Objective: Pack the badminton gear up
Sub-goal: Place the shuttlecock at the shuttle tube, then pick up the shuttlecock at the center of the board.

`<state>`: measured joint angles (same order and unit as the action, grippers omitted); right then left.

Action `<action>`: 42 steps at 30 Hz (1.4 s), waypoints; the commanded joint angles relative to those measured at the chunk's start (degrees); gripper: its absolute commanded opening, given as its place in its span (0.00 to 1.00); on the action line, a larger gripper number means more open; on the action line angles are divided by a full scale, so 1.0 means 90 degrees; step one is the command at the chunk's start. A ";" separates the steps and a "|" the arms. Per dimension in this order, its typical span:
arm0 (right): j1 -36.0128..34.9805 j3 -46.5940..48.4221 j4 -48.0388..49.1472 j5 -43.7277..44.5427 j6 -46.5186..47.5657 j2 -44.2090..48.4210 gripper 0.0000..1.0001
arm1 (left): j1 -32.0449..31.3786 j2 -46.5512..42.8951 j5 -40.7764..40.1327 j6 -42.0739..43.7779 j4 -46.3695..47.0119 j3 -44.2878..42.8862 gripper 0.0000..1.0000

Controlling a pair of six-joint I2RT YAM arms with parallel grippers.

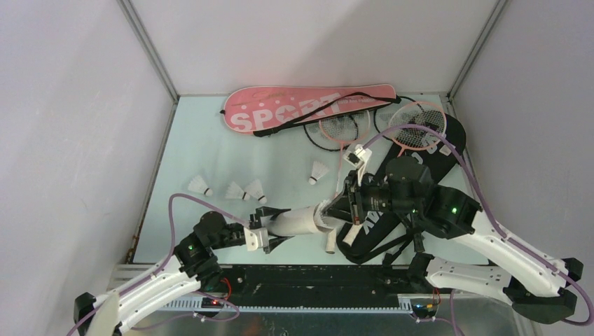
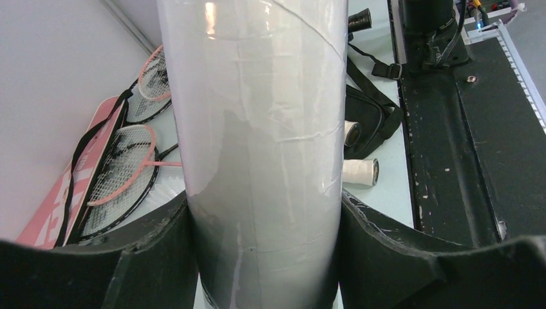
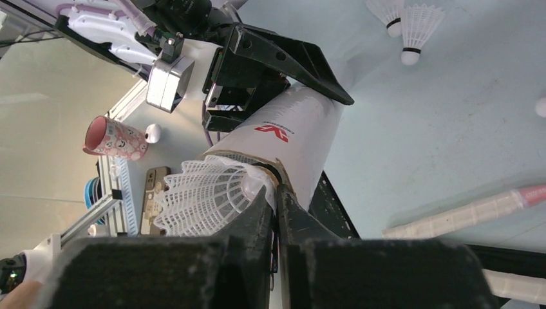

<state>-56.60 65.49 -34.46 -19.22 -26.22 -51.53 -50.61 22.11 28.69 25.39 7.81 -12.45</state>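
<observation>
My left gripper (image 1: 270,234) is shut on the white tube (image 1: 294,222), which is held up above the table; in the left wrist view the tube (image 2: 257,129) fills the gap between both fingers (image 2: 148,257). My right gripper (image 3: 277,193) is shut on the skirt edge of a white shuttlecock (image 3: 206,193), right at the tube's open mouth (image 3: 257,164). Several loose shuttlecocks (image 1: 236,190) lie on the table to the left. The pink SPORT bag (image 1: 301,108) lies at the back, with pink and black rackets (image 1: 413,126) beside it. The black bag (image 1: 452,136) is partly under my right arm.
White racket grips (image 1: 330,241) and black bag straps (image 1: 378,245) lie near the front edge, beside the black front rail (image 1: 308,280). White walls enclose the table on three sides. A pink cup (image 3: 116,138) stands off the table.
</observation>
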 commanded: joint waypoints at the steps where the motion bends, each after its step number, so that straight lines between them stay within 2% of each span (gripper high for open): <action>1: -0.0343 0.0323 0.0176 0.0464 0.0337 -0.0203 0.18 | -0.0008 -0.0111 0.0064 -0.0116 0.0460 0.0006 0.33; 3: -0.0525 0.0478 -0.0039 0.0850 0.0468 -0.0244 0.32 | -0.0011 -0.0161 0.0082 -0.0124 0.0465 0.0020 0.33; 7: -0.0855 0.0614 -0.0135 0.1625 0.0659 -0.0122 0.47 | -0.0002 -0.0260 0.0073 -0.0145 0.0500 0.0066 0.33; 14: -0.0998 0.0650 -0.0123 0.2295 0.0742 0.0319 0.55 | -0.0002 -0.0347 0.0030 -0.0182 0.0528 0.0088 0.33; 16: -0.1014 0.0652 -0.0154 0.2470 0.0783 0.0466 0.65 | -0.0002 -0.0347 0.0037 -0.0186 0.0515 0.0081 0.33; 18: -0.1024 0.0653 -0.0231 0.2637 0.0797 0.0557 0.83 | -0.0002 -0.0340 0.0040 -0.0194 0.0512 0.0087 0.33; 19: -0.1020 0.0653 -0.0302 0.2699 0.0796 0.0569 0.95 | -0.0009 -0.0338 0.0044 -0.0194 0.0527 0.0090 0.33; 22: -0.1019 0.0653 -0.0476 0.3009 0.0748 0.0425 0.99 | -0.0003 -0.0337 0.0069 -0.0180 0.0537 0.0085 0.33; 33: -0.1021 0.0653 -0.0562 0.3278 0.0765 -0.0724 0.99 | -0.0007 -0.0391 -0.0022 -0.0426 0.0647 0.0070 0.33; 37: -0.1067 0.0654 -0.0248 0.3543 0.0963 -0.0934 0.99 | -0.0007 -0.0480 -0.0027 -0.0641 0.0837 0.0100 0.34; 42: -0.1129 0.0778 0.0416 0.2983 0.1427 -0.0720 0.99 | -0.0008 -0.0568 -0.0212 -0.0900 0.1065 0.0181 0.35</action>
<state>-66.26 69.91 -36.93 8.86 -17.65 -60.16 -50.61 18.20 27.62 20.29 10.11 -10.59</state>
